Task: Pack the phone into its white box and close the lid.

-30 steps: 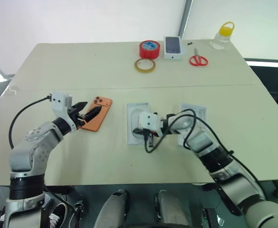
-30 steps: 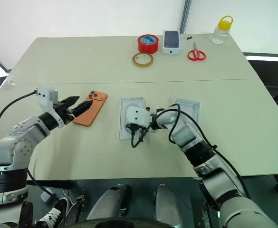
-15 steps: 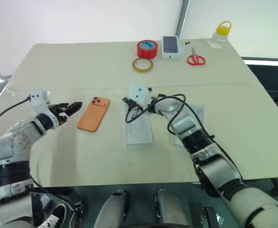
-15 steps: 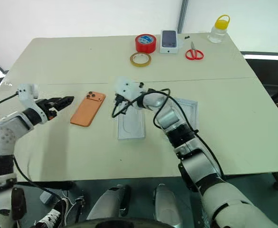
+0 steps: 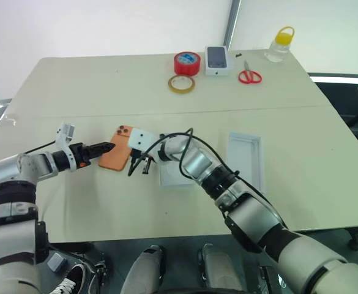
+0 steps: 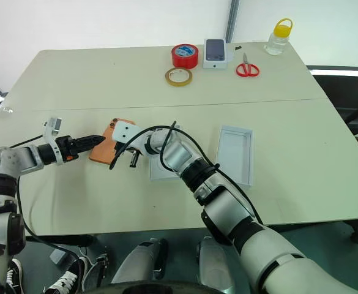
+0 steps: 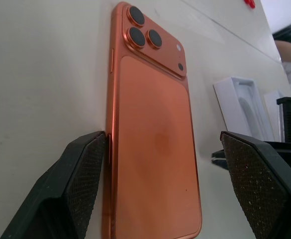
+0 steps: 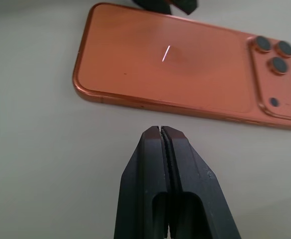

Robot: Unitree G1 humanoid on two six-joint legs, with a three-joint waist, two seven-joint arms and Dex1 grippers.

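Note:
The orange phone (image 5: pixel 119 154) lies flat on the table, back up, lenses at its far corner. My left gripper (image 7: pixel 160 142) is open, and its two pads straddle the phone's near end; one pad (image 7: pixel 88 169) sits against the phone's long edge, the other stands well clear. My right gripper (image 8: pixel 161 132) is shut and empty, its tip just short of the phone's other long side (image 8: pixel 185 94). The white box (image 5: pixel 170 177) lies right of the phone, partly hidden under my right arm. The lid (image 5: pixel 245 160) lies open side up, further right.
Along the table's far edge stand a red tape roll (image 5: pixel 189 62), a tan tape ring (image 5: pixel 182 83), a small white box with a phone picture (image 5: pixel 216 60), red scissors (image 5: pixel 249 76) and a yellow-capped bottle (image 5: pixel 278 44). A black cable loops off my right wrist.
My right gripper, shut throughout, swung left from over the white box to beside the phone. My left gripper pulled back off the phone, rolled, then returned to its end. The camera also shifted.

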